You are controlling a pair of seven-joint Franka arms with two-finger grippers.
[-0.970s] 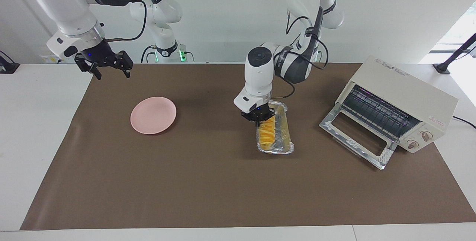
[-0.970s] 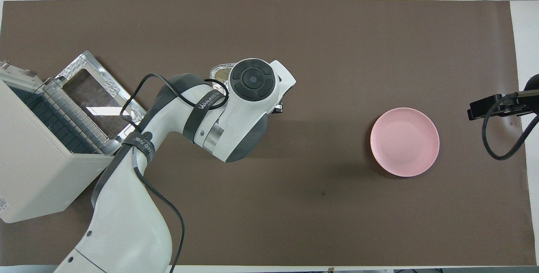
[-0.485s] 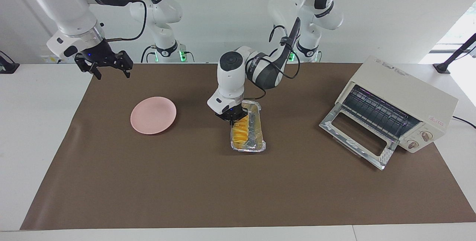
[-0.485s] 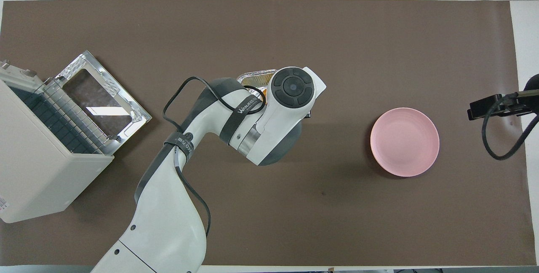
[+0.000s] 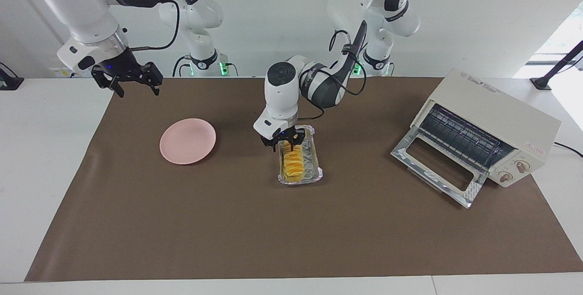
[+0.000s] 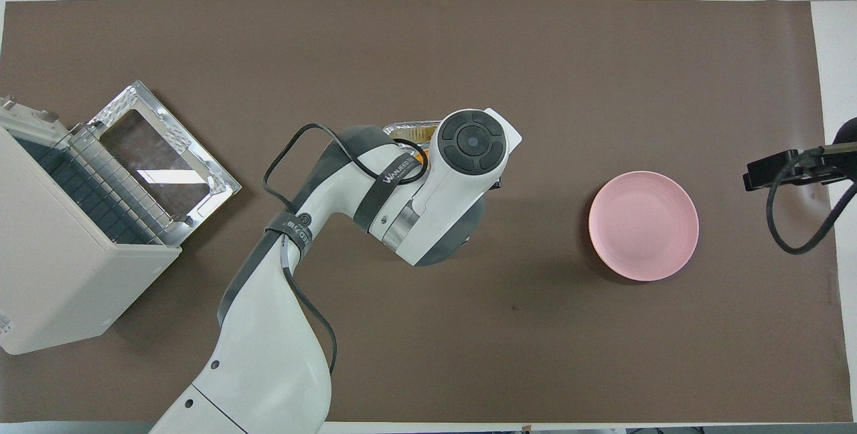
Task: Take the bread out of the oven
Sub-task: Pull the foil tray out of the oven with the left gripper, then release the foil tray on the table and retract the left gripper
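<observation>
So the bread (image 5: 292,164) is out, sitting in its foil tray (image 5: 317,173) on the mat mid-table, between the plate (image 5: 187,141) and the oven (image 5: 492,126), whose door hangs open. Left gripper (image 5: 285,140) is over the tray's robot-side end, jaws apparently spread and off the rim, though it's hard to read. Right gripper (image 5: 129,79) is open, waiting near the plate. Release step; next, lift straight up without snagging foil.

On my left arm's black cable strap (image 6: 394,173), centre of the overhead frame, I read "WANJEED"; other printing is illegible.
</observation>
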